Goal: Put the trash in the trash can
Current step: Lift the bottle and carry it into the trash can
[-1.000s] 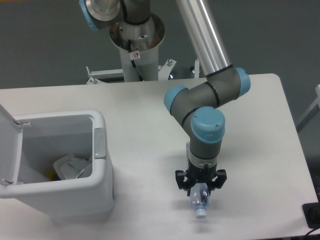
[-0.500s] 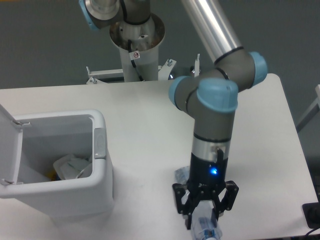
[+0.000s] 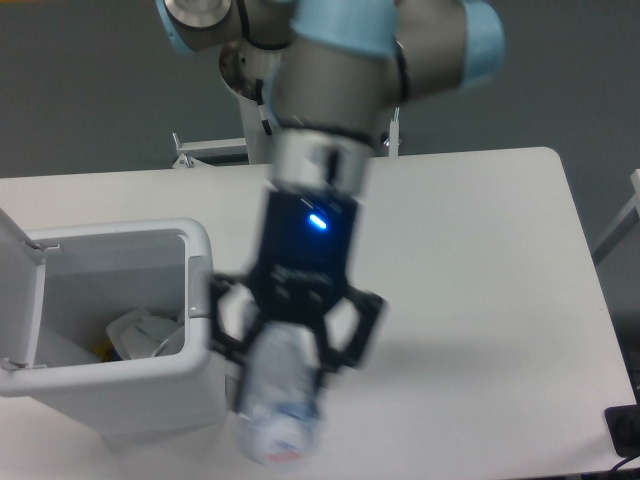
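Observation:
My gripper [image 3: 292,335] is shut on the clear plastic bottle [image 3: 279,405] and holds it high, close to the camera and blurred. The bottle hangs down from the jaws, its lower end near the bottom of the view. It sits just right of the white trash can [image 3: 196,380], overlapping its right front corner in the view. The can's lid [image 3: 18,290] stands open at the left. The crumpled white printed wrapper [image 3: 145,333] lies inside the can.
The white table [image 3: 480,280] spreads to the right of the can. The arm's base column [image 3: 255,110] stands at the table's back edge. A dark object [image 3: 625,430] shows at the bottom right corner.
The gripper has lifted the bottle off the table and swung it left and up toward the can, much closer to the camera. The can and wrapper have not moved.

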Controlling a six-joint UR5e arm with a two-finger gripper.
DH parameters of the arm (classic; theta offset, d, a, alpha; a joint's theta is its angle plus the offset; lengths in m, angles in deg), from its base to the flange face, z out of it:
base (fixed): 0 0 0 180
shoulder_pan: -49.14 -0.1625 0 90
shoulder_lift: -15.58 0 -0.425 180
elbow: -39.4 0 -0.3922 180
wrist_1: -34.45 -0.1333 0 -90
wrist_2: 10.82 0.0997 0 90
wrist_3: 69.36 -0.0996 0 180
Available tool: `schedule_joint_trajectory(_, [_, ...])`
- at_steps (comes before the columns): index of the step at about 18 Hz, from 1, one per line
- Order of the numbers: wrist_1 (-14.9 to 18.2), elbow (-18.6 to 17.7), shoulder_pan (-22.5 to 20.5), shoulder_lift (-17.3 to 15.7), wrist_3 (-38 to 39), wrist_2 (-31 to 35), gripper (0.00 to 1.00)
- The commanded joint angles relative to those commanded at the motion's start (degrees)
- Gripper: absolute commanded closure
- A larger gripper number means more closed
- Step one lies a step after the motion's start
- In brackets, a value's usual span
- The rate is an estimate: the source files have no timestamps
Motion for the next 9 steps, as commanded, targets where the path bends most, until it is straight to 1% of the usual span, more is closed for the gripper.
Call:
schedule_joint_trajectory(2, [0.00,-1.76,2.37,-0.71,-0.26,-0.09,0.37])
schedule_joint_trajectory(3, [0.00,-3.77,4.30,-1.15,-0.35,-0.09,0.37])
schedule_joint_trajectory(5, [-0.09,-6.94,5.98,-2.03,-0.44,-0.09,0.37])
schedule_joint_trajectory(7, [-0.09,-10.45,6.60,-2.82,-1.84,0.00,0.37])
schedule_joint_trajectory(9, [-0.09,-11.78,6.69,-2.74,-1.93,0.00,0.37])
